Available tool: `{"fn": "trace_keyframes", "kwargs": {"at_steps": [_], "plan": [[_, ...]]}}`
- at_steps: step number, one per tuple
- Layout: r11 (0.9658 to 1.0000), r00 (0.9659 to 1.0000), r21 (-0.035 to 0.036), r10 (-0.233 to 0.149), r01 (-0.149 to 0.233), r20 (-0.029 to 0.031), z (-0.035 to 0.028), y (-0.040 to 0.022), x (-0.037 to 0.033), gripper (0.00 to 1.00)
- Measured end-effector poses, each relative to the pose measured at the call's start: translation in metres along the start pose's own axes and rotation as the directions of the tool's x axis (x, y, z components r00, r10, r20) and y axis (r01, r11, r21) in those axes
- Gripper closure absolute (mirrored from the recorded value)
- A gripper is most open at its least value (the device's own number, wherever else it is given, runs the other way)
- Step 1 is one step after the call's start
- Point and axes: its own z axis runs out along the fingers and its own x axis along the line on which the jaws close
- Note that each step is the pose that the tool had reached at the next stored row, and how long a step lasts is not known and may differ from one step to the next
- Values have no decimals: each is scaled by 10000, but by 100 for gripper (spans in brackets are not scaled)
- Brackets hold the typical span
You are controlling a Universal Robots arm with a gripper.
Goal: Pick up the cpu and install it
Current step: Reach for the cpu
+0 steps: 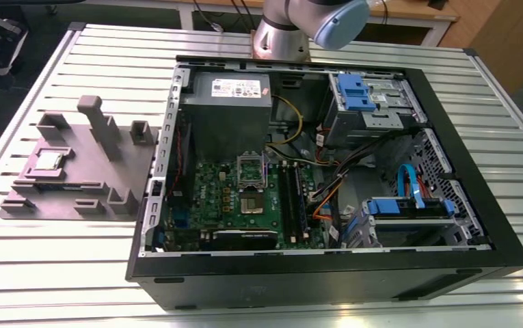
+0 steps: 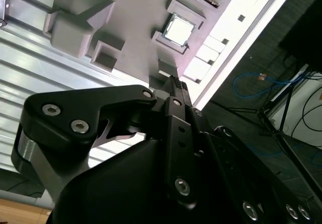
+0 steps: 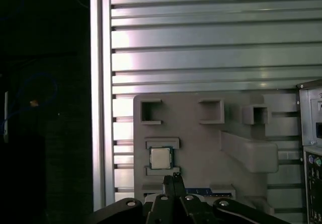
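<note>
The cpu (image 3: 161, 158) is a small silvery square chip lying in a recess of the grey block (image 3: 201, 138). It also shows in the second wrist view as the cpu (image 2: 179, 28) on the grey block (image 2: 131, 12), and in the exterior view as the cpu (image 1: 48, 160) at the left. My gripper (image 3: 174, 176) hangs well above the block, apart from the chip, fingers together with nothing between them. Its black body and the gripper (image 2: 174, 84) tip sit in front of the block. The green board (image 1: 243, 198) lies inside the open computer case (image 1: 480, 205), with its metal socket frame (image 1: 250, 169).
The case stands on a slatted metal table (image 1: 78, 266), to the exterior view's right of the block. The block has several raised posts (image 1: 91, 109). The arm (image 1: 320, 20) rises behind the case. Cables (image 1: 334, 191) and blue drive brackets (image 1: 407, 205) crowd the case's right side.
</note>
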Motion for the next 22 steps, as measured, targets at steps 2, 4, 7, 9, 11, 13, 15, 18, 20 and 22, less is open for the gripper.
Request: {"fn": "trace_keyframes", "kwargs": {"at_steps": [2,4,7,9,11,13,15,18,20,22], "plan": [[10000,10000,-1,0,0,0,3,-1,18,89],[10000,10000,0,0,0,-2,5,-2,34,89],[10000,10000,0,0,0,-4,8,-3,56,89],[10000,10000,0,-1,1,-6,11,-4,63,89],[10000,10000,0,1,-1,-10,13,-4,81,89],[10000,10000,1,1,-1,-13,16,-6,103,89],[10000,10000,1,1,-1,-14,18,-7,127,89],[10000,10000,1,1,-1,-14,22,-9,167,89],[10000,10000,0,0,0,-13,24,-10,192,89],[10000,10000,1,0,0,-13,25,-11,209,89]]}}
